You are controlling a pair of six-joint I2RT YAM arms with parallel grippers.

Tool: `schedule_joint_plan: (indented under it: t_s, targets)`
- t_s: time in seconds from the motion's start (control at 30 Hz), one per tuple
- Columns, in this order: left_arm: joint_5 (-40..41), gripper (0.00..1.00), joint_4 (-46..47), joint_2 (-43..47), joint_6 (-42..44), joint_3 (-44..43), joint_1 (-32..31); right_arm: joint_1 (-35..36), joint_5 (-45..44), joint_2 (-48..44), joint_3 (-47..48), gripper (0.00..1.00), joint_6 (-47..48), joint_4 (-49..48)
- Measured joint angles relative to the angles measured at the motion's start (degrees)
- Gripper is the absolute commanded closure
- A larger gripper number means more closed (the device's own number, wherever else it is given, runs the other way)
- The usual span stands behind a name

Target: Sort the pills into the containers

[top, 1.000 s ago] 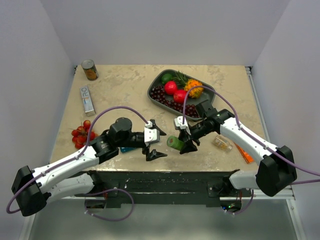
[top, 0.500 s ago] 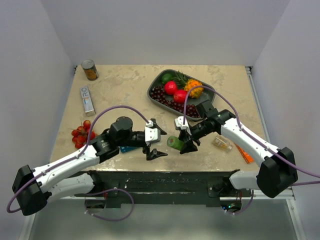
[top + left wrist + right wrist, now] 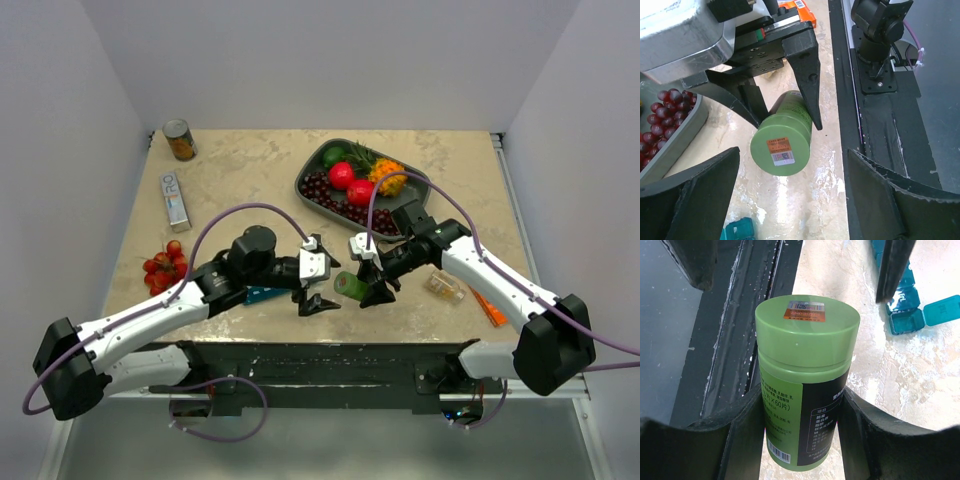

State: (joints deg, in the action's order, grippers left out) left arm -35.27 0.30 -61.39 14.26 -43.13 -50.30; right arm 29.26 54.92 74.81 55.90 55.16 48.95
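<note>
Where the two arms meet at the near edge of the counter (image 3: 250, 170), the right pincer (image 3: 368, 282) is pinching a green pill bottle (image 3: 807, 365) across its body, one finger on each side of the label. The bottle lies roughly level, its lid on and turned toward the left arm; the lid carries a small orange sticker with a barcode. The bottle's underside is clear of the counter. The left pincer (image 3: 328, 287) is spread wide, its fingers either side of the lid's line but apart from it, touching nothing. The containers (image 3: 905, 300), a teal strip of small square compartments, lie flat on the counter just beside the left pincer and partly under the left wrist; from the right wrist view one end compartment has its lid flipped open, and a black finger hides part of the row. No loose pills can be made out. Farther back sits a dark grey tray (image 3: 682, 132) of fruit, dark grapes along its near wall. A tin can (image 3: 180, 140) stands at the far left corner, a white box (image 3: 175, 198) near it, a red cluster of small fruit (image 3: 165, 268) beside the left forearm. An orange packet (image 3: 488, 307) and a small clear box (image 3: 445, 287) lie by the right arm.
</note>
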Motion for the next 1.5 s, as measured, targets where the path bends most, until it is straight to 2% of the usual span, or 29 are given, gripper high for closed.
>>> schedule_joint_plan:
  t_s: [0.3, 0.4, 0.53, 0.63, 0.73, 0.8, 0.9, 0.93, 0.97, 1.03, 1.23, 1.47, 1.5]
  targets:
    - [-1.5, 0.14, 1.0, -4.3, 0.1, -1.1, 0.0, 0.0, 0.0, 0.0, 0.0, 1.0, 0.0, 0.0]
    - [-1.6, 0.2, 1.0, -5.5, 0.0, -1.1, 0.0, 0.0, 0.0, -0.4, 0.0, 1.0, 0.0, 0.0]
    - [-1.6, 0.37, 2.1, -6.0, -0.4, -1.1, 0.0, 0.0, 0.0, -0.7, 0.0, 1.0, 0.0, 0.0]
    - [-1.3, 0.39, 3.4, -6.1, -1.5, -1.1, 0.1, 0.0, 0.1, -0.7, 0.0, 1.0, 0.1, 0.2]
    - [-1.0, 0.49, 5.6, -6.1, -3.3, -0.7, 0.0, 0.1, 0.1, -0.7, -0.1, 1.0, 0.1, 0.1]
    - [-0.8, 0.51, 7.5, -6.0, -4.8, 0.2, 0.1, 0.1, 0.0, -0.7, -0.2, 1.0, 0.0, 0.2]
    - [-0.7, 0.74, 9.4, -5.9, -6.6, 1.3, 0.0, 0.2, 0.1, -0.7, -0.5, 1.0, -0.1, 0.2]
    - [-0.6, 0.95, 9.8, -5.8, -7.3, 1.7, 0.0, 0.2, 0.1, -0.7, -0.7, 1.0, -0.3, 0.2]
    - [-0.5, 1.0, 10.0, -5.7, -7.8, 1.9, 0.0, 0.3, 0.1, -0.7, -0.8, 1.0, -0.5, 0.2]
    - [-0.2, 1.0, 10.2, -5.7, -9.4, 1.9, 0.0, 0.4, 0.2, -0.7, -0.9, 1.0, -1.0, 0.2]
    - [6.9, 1.0, 9.3, -5.5, -26.6, 1.9, 0.5, -0.1, -1.0, -1.1, -1.2, 1.0, -5.4, -3.0]
    - [14.6, 1.0, 2.2, -5.5, -59.6, 0.4, 3.6, -1.6, -1.2, -1.9, -2.3, 1.0, -12.2, -9.5]
    - [15.1, 0.95, 0.9, -5.5, -63.4, -0.2, 4.0, -1.7, -1.0, -1.9, -2.3, 1.0, -12.9, -10.4]
